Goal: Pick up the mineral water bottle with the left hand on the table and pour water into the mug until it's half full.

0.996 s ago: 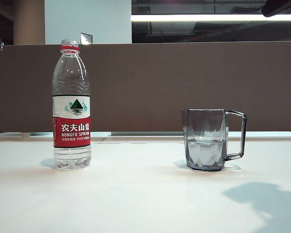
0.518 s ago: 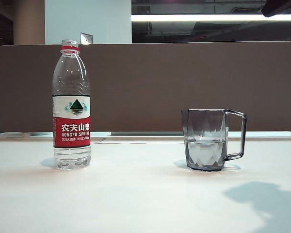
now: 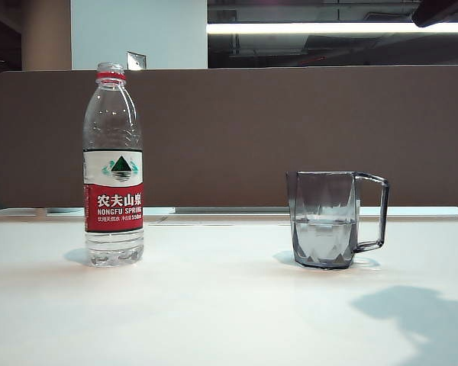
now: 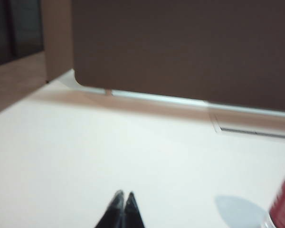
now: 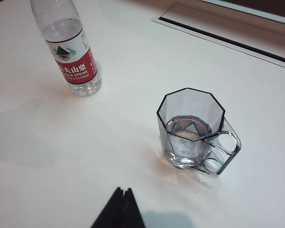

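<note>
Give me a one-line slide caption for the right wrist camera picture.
Shut right gripper hovers over the table; mug holding water, mineral water bottle standing apart.

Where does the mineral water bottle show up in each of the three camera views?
Exterior view: the mineral water bottle stands upright at the left on the table, uncapped.
Left wrist view: only a sliver of its red label and base shows at the frame's edge, beyond the shut left gripper.
Right wrist view: it stands apart from the mug, its top cut off by the frame.
Shared landmark: the red label.
</note>
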{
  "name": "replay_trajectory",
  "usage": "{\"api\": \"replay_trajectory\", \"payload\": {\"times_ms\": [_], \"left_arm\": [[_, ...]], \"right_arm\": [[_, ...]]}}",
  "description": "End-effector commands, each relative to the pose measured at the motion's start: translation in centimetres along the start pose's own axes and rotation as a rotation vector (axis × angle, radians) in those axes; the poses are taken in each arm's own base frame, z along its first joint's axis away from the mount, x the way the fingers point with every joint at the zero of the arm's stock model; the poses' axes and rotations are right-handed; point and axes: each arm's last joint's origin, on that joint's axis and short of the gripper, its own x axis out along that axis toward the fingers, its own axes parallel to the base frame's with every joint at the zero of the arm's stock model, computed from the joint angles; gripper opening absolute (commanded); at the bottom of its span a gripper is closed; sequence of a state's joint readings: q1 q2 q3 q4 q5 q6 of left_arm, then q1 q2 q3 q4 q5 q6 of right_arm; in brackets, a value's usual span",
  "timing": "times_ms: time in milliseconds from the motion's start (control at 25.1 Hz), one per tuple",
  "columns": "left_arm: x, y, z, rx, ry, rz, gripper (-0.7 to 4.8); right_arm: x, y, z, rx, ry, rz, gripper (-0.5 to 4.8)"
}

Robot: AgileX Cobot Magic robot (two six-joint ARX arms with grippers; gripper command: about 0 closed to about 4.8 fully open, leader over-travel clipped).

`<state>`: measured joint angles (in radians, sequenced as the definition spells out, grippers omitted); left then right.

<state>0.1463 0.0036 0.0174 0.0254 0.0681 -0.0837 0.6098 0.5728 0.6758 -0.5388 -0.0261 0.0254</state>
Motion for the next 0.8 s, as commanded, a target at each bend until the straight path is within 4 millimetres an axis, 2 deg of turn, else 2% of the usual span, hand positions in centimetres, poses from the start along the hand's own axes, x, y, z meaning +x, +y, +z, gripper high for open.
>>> {"api": "replay_trajectory", "payload": {"times_ms": [40, 239, 558, 797], "left_arm": [[0.07, -0.44, -0.42, 0.004, 0.018, -0.049, -0.06], [0.03, -1.35, -0.48, 0.071, 0.018, -0.143, -0.06], [0.03, -1.31, -0.58, 0.202, 0.02, -0.141, -0.06], [0.03, -1.3, -0.58, 0.138, 0.025, -0.14, -0.06]], "right_arm": [[-0.16, 0.01, 0.32, -0.004, -0.026, -0.001, -0.08], [-0.16, 0.01, 0.34, -0.004, -0.028, -0.001, -0.08], [-0.16, 0.01, 0.33, -0.004, -0.027, -0.001, -0.08], [-0.16, 0.01, 0.33, -0.004, -0.027, -0.001, -0.08]]}}
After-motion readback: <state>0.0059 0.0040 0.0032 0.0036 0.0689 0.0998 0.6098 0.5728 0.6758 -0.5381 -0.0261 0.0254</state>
